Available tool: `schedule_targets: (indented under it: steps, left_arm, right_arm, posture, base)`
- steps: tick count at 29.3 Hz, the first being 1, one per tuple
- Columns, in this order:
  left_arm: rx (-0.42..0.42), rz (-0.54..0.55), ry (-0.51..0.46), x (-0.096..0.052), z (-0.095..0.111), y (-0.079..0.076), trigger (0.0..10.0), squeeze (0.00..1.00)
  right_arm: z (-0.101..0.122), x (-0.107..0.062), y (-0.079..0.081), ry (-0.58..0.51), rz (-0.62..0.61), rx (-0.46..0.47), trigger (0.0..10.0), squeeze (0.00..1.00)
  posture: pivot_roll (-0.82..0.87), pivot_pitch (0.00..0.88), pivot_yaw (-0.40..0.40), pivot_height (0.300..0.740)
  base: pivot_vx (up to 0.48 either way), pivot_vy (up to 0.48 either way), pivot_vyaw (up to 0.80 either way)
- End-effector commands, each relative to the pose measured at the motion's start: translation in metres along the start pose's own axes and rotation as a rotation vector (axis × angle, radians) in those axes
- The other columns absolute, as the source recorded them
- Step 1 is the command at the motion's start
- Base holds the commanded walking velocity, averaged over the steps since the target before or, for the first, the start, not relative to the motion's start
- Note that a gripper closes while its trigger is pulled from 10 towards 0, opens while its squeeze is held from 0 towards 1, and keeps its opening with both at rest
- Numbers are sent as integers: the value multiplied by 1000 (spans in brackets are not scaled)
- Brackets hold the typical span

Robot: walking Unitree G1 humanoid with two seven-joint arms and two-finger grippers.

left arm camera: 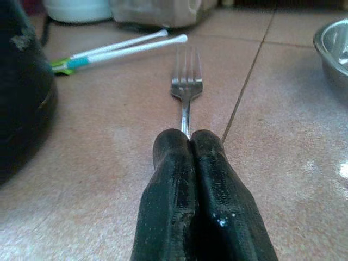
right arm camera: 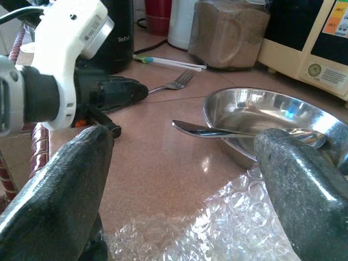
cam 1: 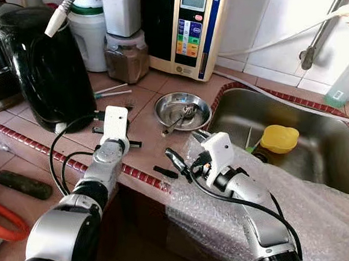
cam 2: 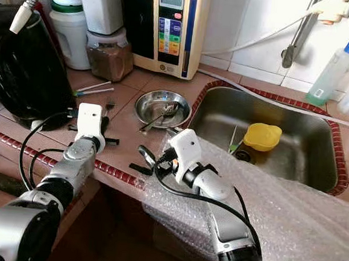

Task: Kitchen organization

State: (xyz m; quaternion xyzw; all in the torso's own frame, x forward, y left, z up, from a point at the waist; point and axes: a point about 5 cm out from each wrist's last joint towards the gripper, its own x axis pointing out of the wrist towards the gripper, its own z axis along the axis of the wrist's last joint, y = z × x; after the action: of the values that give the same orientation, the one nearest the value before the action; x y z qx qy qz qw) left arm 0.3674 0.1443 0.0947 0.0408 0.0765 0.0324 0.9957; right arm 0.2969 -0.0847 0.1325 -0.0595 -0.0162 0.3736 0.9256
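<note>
I've got left gripper (left arm camera: 190, 142) shut over fork (left arm camera: 186, 89) handle; I'd lift level toward bowl (cam 1: 182, 110). Right gripper (right arm camera: 185, 163) spread, idle.

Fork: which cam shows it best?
Left wrist view: the fork lies dead ahead on the counter tile, tines sharp, handle under the shut left gripper. The right wrist view shows its tines from the side; the eye views barely catch it beside the gripper.

We see a terracotta-tiled table (cam 1: 144, 98) edged in dark red mosaic, a steel sink (cam 1: 336, 155) set into it, and white wall tiles (cam 1: 279, 30) behind under soft daylight.
</note>
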Motion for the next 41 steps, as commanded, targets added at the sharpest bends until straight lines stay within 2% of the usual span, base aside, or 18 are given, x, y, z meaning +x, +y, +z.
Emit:
schedule_targets:
  steps: [1, 12, 15, 16, 17, 18, 22, 23, 25, 31, 34, 41]
  left_arm:
    - [34, 17, 25, -7, -15, -2, 0, 0]
    - [58, 39, -35, -12, -14, -8, 0, 0]
    - [41, 61, -68, -7, 0, -6, 0, 0]
    - [32, 77, -79, -4, 7, -4, 9961, 0]
    - [32, 77, -79, -4, 7, -4, 9961, 0]
    - [13, 89, -95, -1, 15, -3, 10000, 1000]
    - [-47, 123, -149, 10, 46, 5, 10000, 1000]
    - [-47, 123, -149, 10, 46, 5, 10000, 1000]
    - [-57, 135, -167, 14, 60, 9, 10000, 1000]
    - [-66, 146, -139, 18, 65, 13, 10000, 1000]
    - [-73, 128, -70, 21, 62, 13, 10000, 1000]
    - [-94, 92, 14, 24, 60, 12, 10000, 1000]
  right_arm:
    - [3, 1, -2, -7, 6, -9, 10000, 0]
    - [3, 2, -3, -7, 10, -13, 10000, 0]
    - [3, 1, -3, -6, 11, -15, 10000, 0]
    - [3, 1, -3, -5, 12, -16, 10000, 0]
    - [3, 1, -3, -5, 12, -16, 10000, 0]
    - [3, 1, -4, -4, 13, -16, 10000, 0]
    - [3, 0, -3, -4, 14, -18, 10000, 0]
    - [3, 0, -3, -4, 14, -18, 10000, 0]
    - [3, 0, -2, -3, 13, -17, 10000, 0]
    - [2, -1, -1, -2, 13, -13, 10000, 0]
    - [2, -2, 0, 0, 13, -11, 10000, 0]
    - [0, -5, 1, 5, 8, -7, 10000, 0]
  posture:
    - [-26, 0, 27, 740]
    - [-28, 0, 25, 740]
    - [-29, 0, 20, 740]
    - [-30, 0, 19, 740]
    - [-30, 0, 19, 740]
    - [-30, 0, 19, 740]
    - [-33, 0, 22, 740]
    - [-33, 0, 22, 740]
    - [-34, 0, 25, 740]
    - [-37, 0, 26, 740]
    - [-42, 0, 28, 740]
    - [-46, 0, 39, 740]
  base:
    - [0, 0, 0]
    - [0, 0, 0]
    - [0, 0, 0]
    - [0, 0, 0]
    - [0, 0, 0]
    - [0, 0, 0]
    - [0, 0, 0]
    - [0, 0, 0]
    - [0, 0, 0]
    - [0, 0, 0]
    - [0, 0, 0]
    - [0, 0, 0]
